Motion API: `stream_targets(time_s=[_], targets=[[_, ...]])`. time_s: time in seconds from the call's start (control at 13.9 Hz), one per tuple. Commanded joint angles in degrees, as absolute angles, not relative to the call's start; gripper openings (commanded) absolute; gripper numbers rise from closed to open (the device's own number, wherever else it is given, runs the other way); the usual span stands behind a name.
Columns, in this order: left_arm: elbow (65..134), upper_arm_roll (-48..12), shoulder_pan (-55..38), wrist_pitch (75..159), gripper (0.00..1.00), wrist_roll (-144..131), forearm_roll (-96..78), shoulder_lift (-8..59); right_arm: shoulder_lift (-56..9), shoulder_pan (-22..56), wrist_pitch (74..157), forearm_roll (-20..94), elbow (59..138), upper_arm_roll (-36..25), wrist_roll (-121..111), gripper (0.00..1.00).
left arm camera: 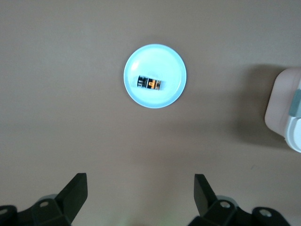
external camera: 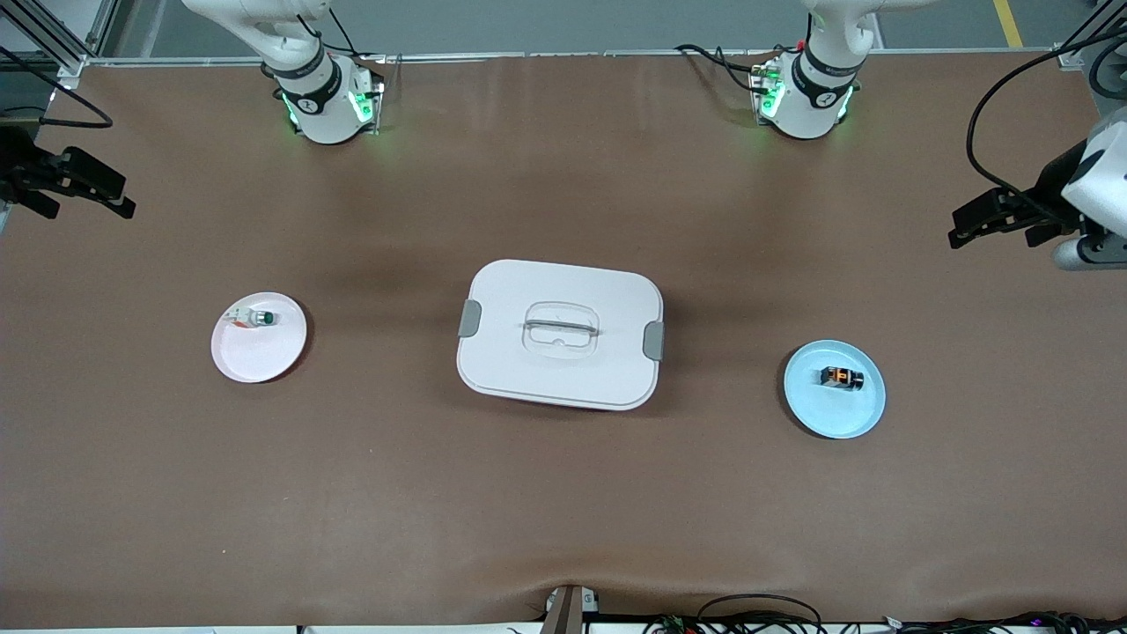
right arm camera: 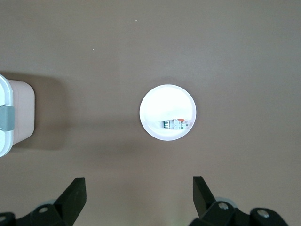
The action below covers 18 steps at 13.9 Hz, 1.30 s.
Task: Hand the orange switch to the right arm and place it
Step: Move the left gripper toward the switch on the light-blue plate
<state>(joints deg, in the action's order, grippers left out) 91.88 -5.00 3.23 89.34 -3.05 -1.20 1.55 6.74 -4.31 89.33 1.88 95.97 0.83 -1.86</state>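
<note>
Brown counter [external camera: 563, 493] | switch [external camera: 841, 378] untouched on blue plate [external camera: 814, 414] | left tool [left arm camera: 141, 195] spread wide, empty, above | right tool [right arm camera: 139, 195] spread, empty, waiting over white plate [right arm camera: 160, 101] | pickup, handover, placing all remain

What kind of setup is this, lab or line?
Likely a robotics lab bench, not a production line: two arms bolted along one edge of a brown-covered table, aluminium framing at the corners, loose cables along the edge nearest the camera. Staged props: an orange switch on a blue plate, a lidded white box.

The orange switch [external camera: 842, 378] lies on a plate [external camera: 835, 414] toward the left gripper's [external camera: 990, 220] end; the lidded box [external camera: 560, 333] sits mid-table; another plate [external camera: 255, 352] lies toward the right gripper [external camera: 84, 189].
</note>
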Motion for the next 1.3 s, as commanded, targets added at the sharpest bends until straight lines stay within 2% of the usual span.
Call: stream_targets(time_s=[0.0, 0.29, 0.72, 1.22], targets=[[92.4, -5.0, 3.9, 88.7, 1.0, -2.2, -1.7, 4.6, 8.3, -4.7, 89.9, 1.4, 97.6, 1.4, -1.1, 1.0], [95.7, -5.0, 4.0, 93.4, 1.0, -2.1, -1.1, 7.1, 8.3, -4.6, 90.0, 1.4, 97.6, 1.5, -1.1, 1.0], [110.0, -5.0, 4.7, 112.6, 1.0, 2.2, 0.4, 8.3, 8.3, -4.6, 89.9, 1.4, 97.6, 1.5, -1.1, 1.0], [116.8, -4.9, 6.2, 127.7, 1.0, 7.8, 1.8, 14.8, 8.2, -4.5, 90.9, 1.4, 97.6, 1.5, -1.2, 1.0]])
